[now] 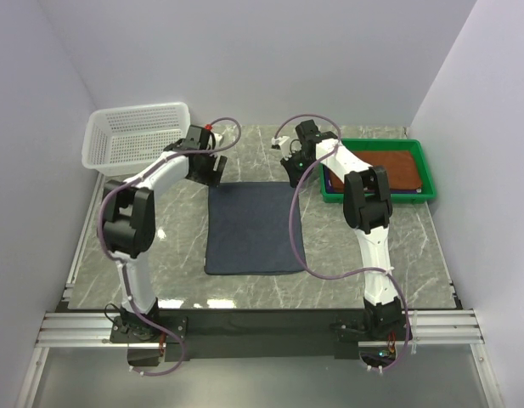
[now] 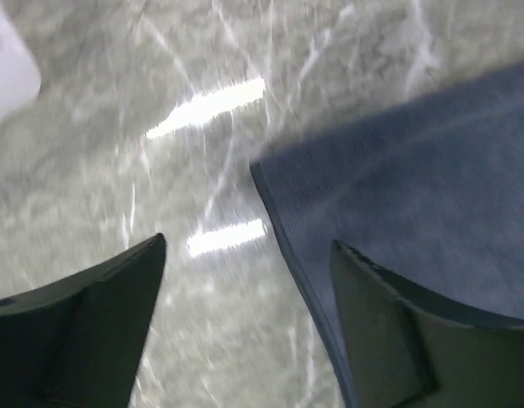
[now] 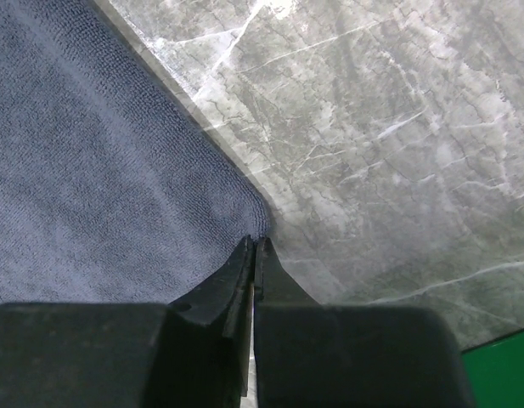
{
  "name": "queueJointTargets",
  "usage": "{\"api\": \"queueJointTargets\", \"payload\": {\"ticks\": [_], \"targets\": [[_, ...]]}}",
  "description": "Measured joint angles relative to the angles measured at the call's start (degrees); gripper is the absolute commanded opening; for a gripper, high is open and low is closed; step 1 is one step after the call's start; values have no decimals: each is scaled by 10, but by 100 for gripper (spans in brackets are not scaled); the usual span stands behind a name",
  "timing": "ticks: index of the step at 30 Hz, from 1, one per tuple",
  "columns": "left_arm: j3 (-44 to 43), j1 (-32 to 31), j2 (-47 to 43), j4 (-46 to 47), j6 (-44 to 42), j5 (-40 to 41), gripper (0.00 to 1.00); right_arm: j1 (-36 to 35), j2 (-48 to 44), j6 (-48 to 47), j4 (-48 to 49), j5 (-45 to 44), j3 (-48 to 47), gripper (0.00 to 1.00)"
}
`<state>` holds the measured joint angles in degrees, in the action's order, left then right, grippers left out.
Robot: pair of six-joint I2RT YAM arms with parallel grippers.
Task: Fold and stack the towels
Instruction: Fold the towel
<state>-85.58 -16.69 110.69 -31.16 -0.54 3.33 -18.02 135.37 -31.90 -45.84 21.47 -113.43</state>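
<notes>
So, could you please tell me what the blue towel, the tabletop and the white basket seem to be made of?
Blue towel: soft terry cloth, matte; fine looped ribbing shows.
Tabletop: looks like grey marble or marble-print laminate, glossy; white veins, lamp glare.
White basket: probably plastic; rigid mesh walls.

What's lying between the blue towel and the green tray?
Nothing: bare marble tabletop runs from the blue towel to the green tray, clearest in the right wrist view.

A towel (image 1: 255,228) lies flat at the middle of the table (image 1: 397,246). The basket (image 1: 136,136) sits at the far left corner. The tray (image 1: 376,197) sits at the far right edge with a second towel (image 1: 389,168) in it.
</notes>
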Motion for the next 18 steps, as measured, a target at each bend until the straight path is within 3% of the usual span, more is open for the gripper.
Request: {"api": "queueJointTargets", "payload": {"ticks": [4, 15, 18], "targets": [[-44, 8, 47, -5, -31, -11, 64, 0, 0, 0, 2, 0, 1, 0], [-84, 20, 91, -12, -91, -79, 58, 0, -2, 3, 9, 0, 7, 0], [-85, 20, 101, -12, -95, -88, 52, 0, -3, 4, 13, 0, 10, 0]]}}
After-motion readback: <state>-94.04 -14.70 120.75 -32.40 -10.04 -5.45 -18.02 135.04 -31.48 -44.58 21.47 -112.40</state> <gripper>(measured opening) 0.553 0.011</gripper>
